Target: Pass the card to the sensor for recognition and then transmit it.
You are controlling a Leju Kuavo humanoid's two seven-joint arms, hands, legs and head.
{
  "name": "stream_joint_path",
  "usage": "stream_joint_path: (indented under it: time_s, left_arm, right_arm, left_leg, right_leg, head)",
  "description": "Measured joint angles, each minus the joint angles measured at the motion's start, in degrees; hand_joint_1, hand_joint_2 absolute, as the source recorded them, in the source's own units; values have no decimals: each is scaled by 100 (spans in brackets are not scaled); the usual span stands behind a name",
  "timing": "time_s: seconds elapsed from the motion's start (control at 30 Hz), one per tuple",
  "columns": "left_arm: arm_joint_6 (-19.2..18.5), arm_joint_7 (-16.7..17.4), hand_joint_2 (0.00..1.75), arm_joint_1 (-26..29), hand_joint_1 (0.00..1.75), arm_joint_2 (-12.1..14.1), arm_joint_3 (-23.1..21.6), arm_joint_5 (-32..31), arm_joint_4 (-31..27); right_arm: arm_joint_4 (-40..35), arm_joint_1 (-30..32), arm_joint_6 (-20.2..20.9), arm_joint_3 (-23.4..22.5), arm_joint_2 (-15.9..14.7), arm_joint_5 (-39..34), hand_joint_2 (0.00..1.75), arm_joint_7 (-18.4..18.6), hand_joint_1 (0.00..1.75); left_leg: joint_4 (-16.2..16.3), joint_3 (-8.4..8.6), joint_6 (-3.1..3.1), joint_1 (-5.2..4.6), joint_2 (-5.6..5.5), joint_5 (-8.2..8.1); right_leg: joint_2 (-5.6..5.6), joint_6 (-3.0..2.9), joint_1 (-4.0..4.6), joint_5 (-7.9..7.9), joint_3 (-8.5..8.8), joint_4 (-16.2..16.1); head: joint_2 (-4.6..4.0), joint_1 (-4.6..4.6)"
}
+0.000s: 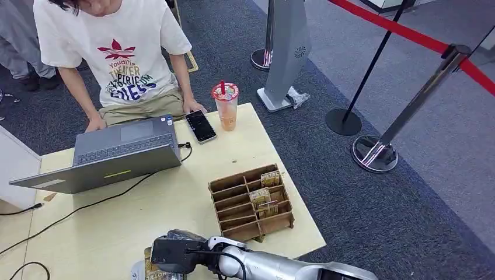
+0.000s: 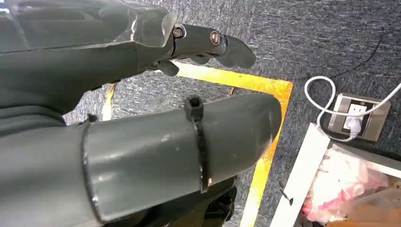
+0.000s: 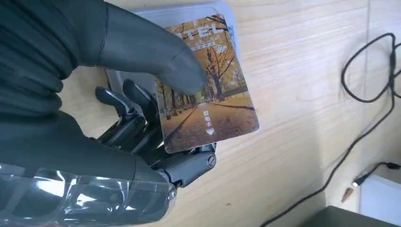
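Card point(image 3: 208, 101), printed with an autumn tree avenue, is pinched in the right hand point(image 3: 142, 118): the thick grey thumb point(image 3: 156, 56) presses on its face and the darker fingers point(image 3: 137, 127) lie beneath it. It is held flat over a pale grey sensor point(image 3: 189, 12) that lies on the wooden desk point(image 3: 302, 156), covering most of that pad. In the head view the right hand point(image 1: 175, 254) sits at the desk's near edge, at about 6 o'clock, with the silver arm coming in from 5 o'clock. A wooden slotted box point(image 1: 251, 201) holding more cards stands just up-desk of the hand, toward 1 o'clock. Farther back, at 11 o'clock, an open laptop point(image 1: 111, 154) faces a seated person point(image 1: 117, 58), with a phone point(image 1: 200, 126) and a lidded drink cup point(image 1: 226, 105) toward 12 o'clock. The left hand point(image 2: 179, 71) hangs over dark carpet marked with yellow tape point(image 2: 265, 118), fingers apart and holding nothing.
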Motion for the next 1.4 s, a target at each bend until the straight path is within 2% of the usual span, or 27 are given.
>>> stream_joint_path:
  time_s: [0.63,1.4]
  left_arm:
    - [26,-2,0,-1,0,-7,2,41,0]
    - [37,2,0,0,0,-15,-94,2,0]
  right_arm:
    - [17,-132,0,-50,35,-17,175,101,175]
    - [1558,-673,-177,-50,479,171,175,59,175]
  left_leg:
    - [0,0,0,0,0,0]
    - [0,2,0,0,0,0]
  right_leg:
    - [0,0,0,0,0,0]
    - [0,0,0,0,1,1]
  head:
    - [0,0]
    - [0,2]
